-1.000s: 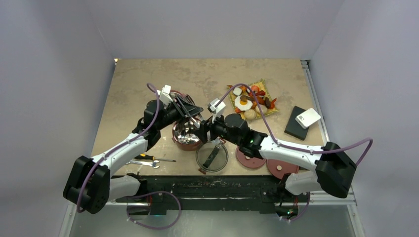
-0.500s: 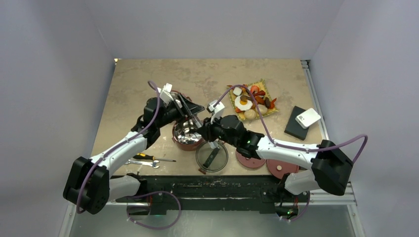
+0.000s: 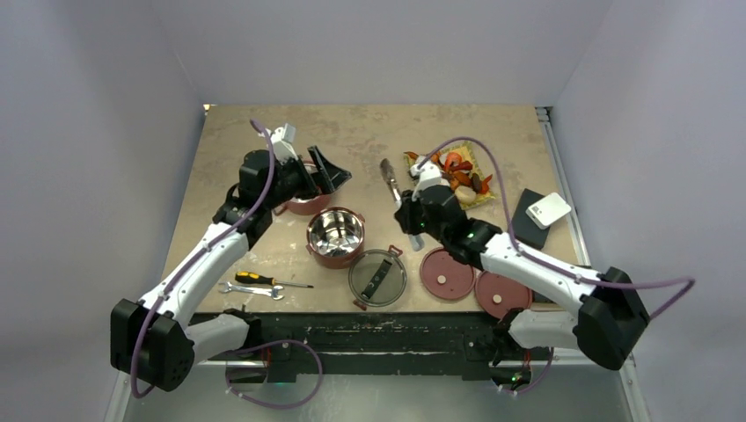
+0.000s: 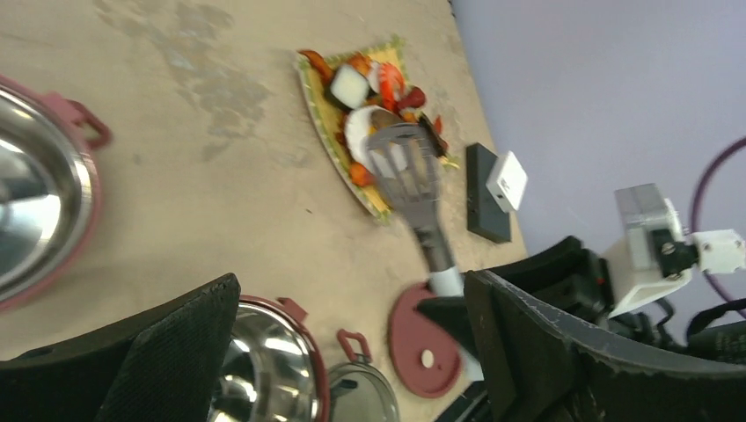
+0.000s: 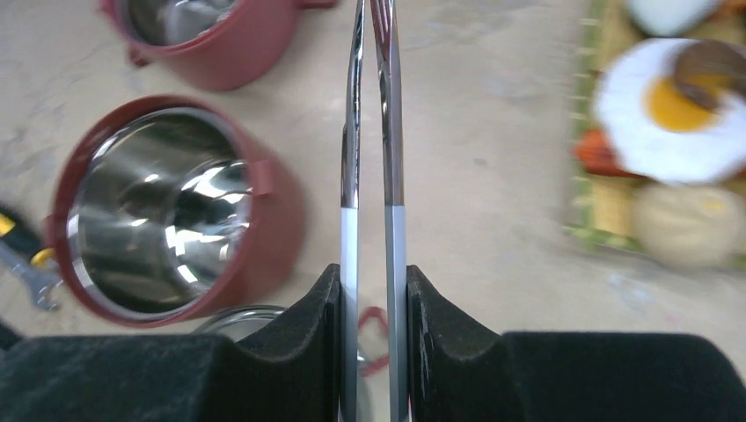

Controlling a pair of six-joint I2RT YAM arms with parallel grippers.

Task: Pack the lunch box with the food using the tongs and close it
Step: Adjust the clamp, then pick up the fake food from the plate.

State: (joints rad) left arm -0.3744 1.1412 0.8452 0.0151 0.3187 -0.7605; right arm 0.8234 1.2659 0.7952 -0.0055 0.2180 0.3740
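As seen from above, one pair of tongs [image 3: 388, 173], clamped between the right fingers [image 5: 440, 338] with both thin arms squeezed nearly together. Runs straight out from the right gripper [image 5: 369, 281] toward the far edge of the counter [image 3: 352, 132], tilted slightly left, head foremost. Sits with that head just left of the food [image 3: 457, 165], so calls, by this reading, for a short swing rightward and down. Cannot tell how high above the pile.

Food heaped on one yellow mat [image 5: 609, 211]: one fried egg [image 5: 673, 105], one bun [image 5: 691, 224], at least one white cube [image 4: 349, 85], plus red and orange chunks too crowded to count.

Two red bowls, both open: near bowl [image 3: 334, 258] showing bare steel, left of the tongs; far bowl [image 5: 229, 61] beyond it. Two flat red lids [image 3: 447, 274] and one dark see-through lid [image 3: 377, 278] lying along the near edge, off the bowls.

Left gripper [image 4: 352, 290] by the far bowl, fingers spread wide, holding nothing, well apart from the food. Right arm clearly nearer.

One wrench [image 3: 251, 289] and one screwdriver [image 3: 264, 280] at the near left.
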